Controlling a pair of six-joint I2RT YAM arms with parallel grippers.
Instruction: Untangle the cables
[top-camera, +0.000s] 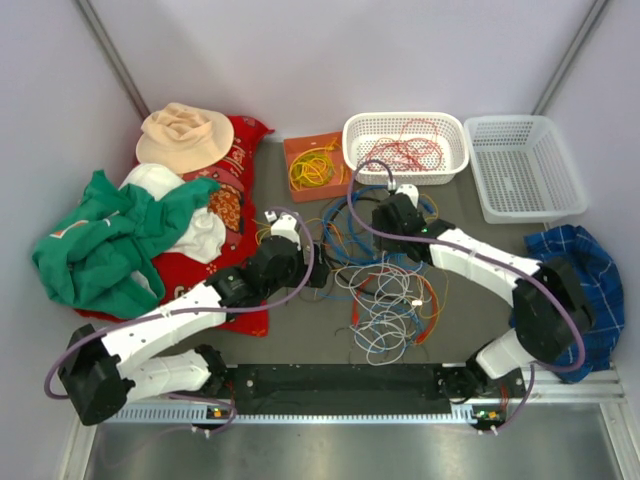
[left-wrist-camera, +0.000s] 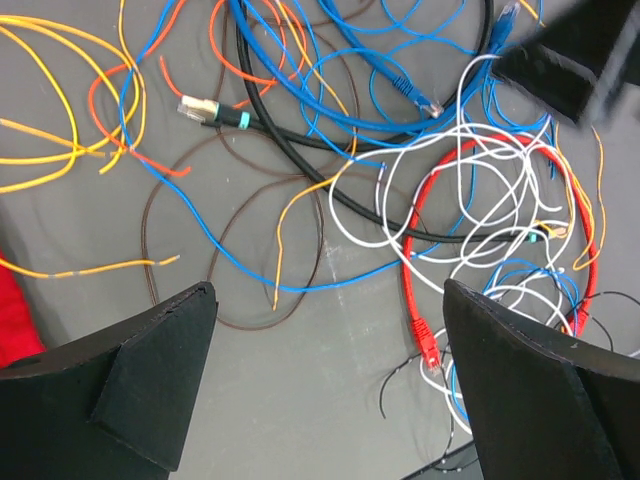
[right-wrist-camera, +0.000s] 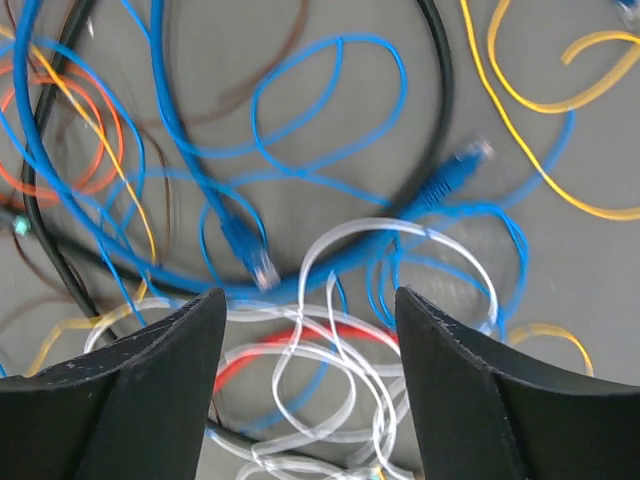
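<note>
The cables (top-camera: 385, 285) lie tangled on the grey table between my two arms: blue, white, red, orange, yellow, brown and black. My left gripper (top-camera: 318, 268) is open at the pile's left edge. In the left wrist view it (left-wrist-camera: 330, 345) hangs over bare table, with a red plugged cable (left-wrist-camera: 415, 300), white wires (left-wrist-camera: 450, 190) and a black cable (left-wrist-camera: 300, 132) just ahead. My right gripper (top-camera: 378, 218) is open at the pile's far side. In the right wrist view it (right-wrist-camera: 310, 345) straddles white wires (right-wrist-camera: 335, 385) and a red cable (right-wrist-camera: 250, 360), below a blue plug (right-wrist-camera: 250, 250).
A white basket (top-camera: 452, 140) holding red wires and another white basket (top-camera: 525, 165) stand at the back right. An orange box (top-camera: 300, 150) holds yellow wire. A green garment (top-camera: 105, 245), red bag (top-camera: 240, 150) and hat (top-camera: 185, 135) lie left. A blue plaid cloth (top-camera: 592, 265) lies right.
</note>
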